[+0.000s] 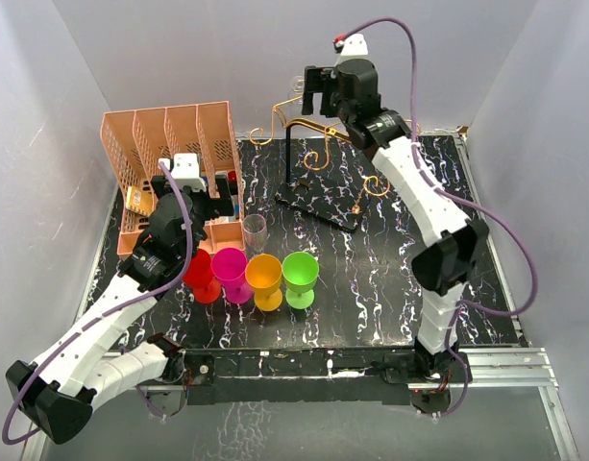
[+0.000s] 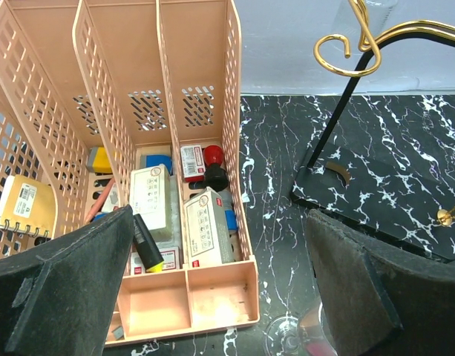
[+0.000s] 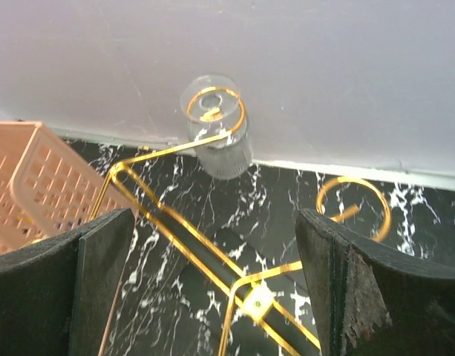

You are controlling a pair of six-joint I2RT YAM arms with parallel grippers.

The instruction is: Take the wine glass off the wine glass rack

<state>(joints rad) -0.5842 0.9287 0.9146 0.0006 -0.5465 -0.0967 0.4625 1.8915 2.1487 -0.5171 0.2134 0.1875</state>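
The wine glass rack (image 1: 287, 158) stands at the back middle of the table, gold wire arms on a black post and flat base. A clear wine glass (image 3: 216, 130) hangs upside down from the scroll at the far end of one arm; it shows faintly in the top view (image 1: 293, 86). My right gripper (image 3: 216, 226) is open and empty, above the rack's arm (image 3: 190, 241), short of the glass. My left gripper (image 2: 220, 222) is open and empty, over the front of the peach organiser (image 2: 190, 297). The rack's post (image 2: 338, 111) shows to its right.
A clear glass (image 1: 255, 230) stands on the table beside the organiser (image 1: 169, 144); its foot shows in the left wrist view (image 2: 290, 337). Red (image 1: 200, 274), magenta (image 1: 230, 271), orange (image 1: 264, 279) and green (image 1: 300, 277) goblets stand in a row in front. White walls close the back and sides.
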